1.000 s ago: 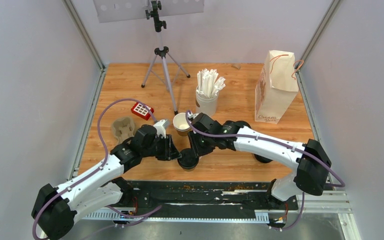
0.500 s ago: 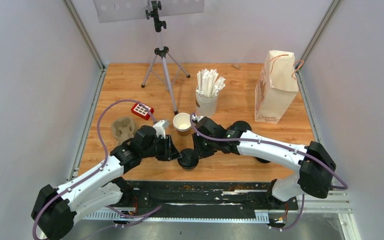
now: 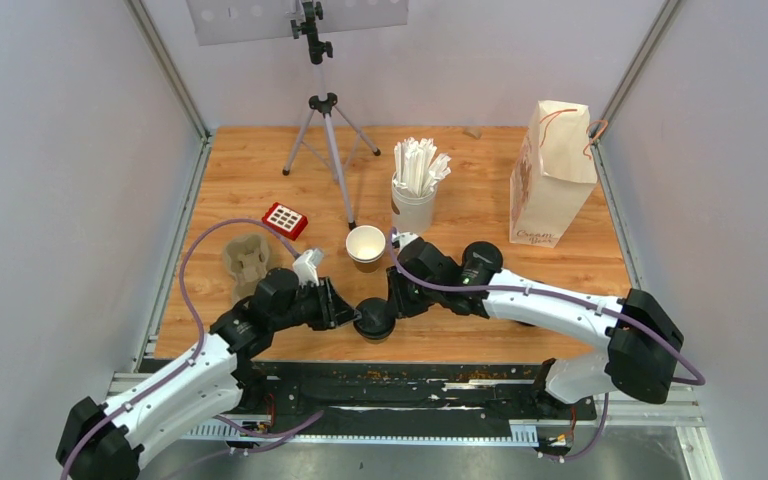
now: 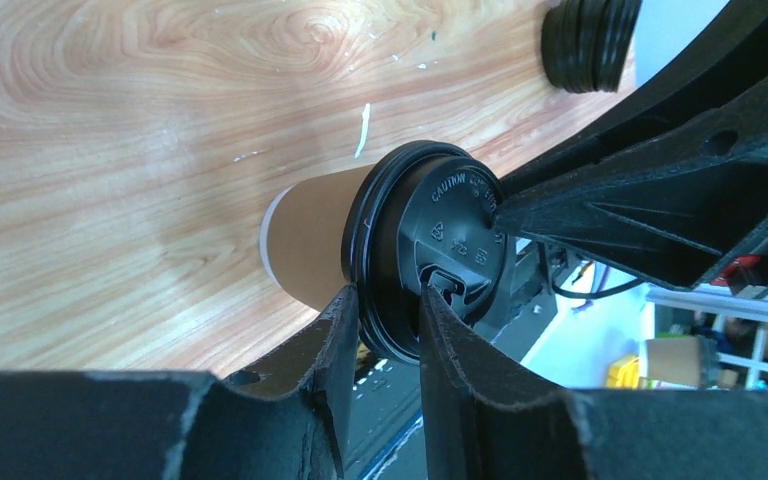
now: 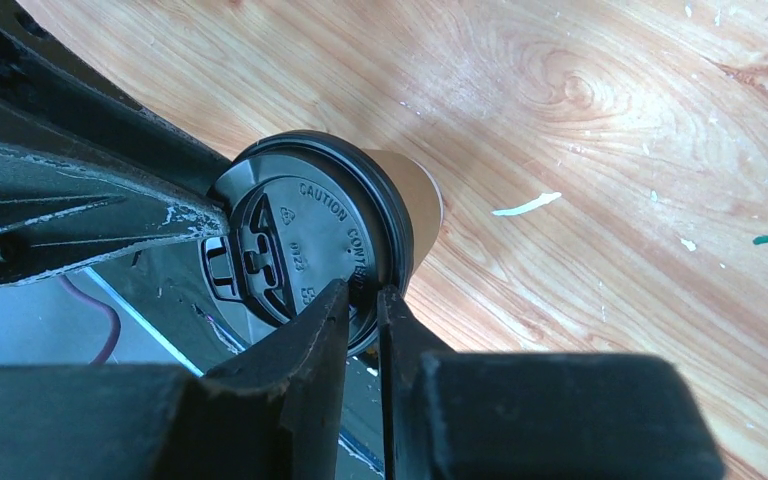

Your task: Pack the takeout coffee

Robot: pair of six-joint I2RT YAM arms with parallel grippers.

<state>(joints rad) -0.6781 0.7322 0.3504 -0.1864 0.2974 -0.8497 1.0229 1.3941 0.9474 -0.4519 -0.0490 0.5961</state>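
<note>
A brown paper coffee cup [image 3: 374,318] with a black lid stands near the table's front edge. It also shows in the left wrist view [image 4: 310,235] and in the right wrist view [image 5: 415,200]. My left gripper [image 3: 345,311] reaches it from the left and is shut on the lid's rim [image 4: 391,300]. My right gripper [image 3: 396,301] reaches it from the right and is shut on the opposite rim [image 5: 363,293]. A second brown cup [image 3: 365,245], open and without a lid, stands just behind.
A white cup of wrapped straws [image 3: 413,200], a paper bag [image 3: 552,175] at the back right, a cardboard cup carrier [image 3: 247,257], a red keypad [image 3: 284,218], a tripod [image 3: 325,110] and a pile of black lids [image 4: 585,40].
My left arm has turned its gripper a little. My right gripper has closed further on the lidded cup. The cup has barely moved.
</note>
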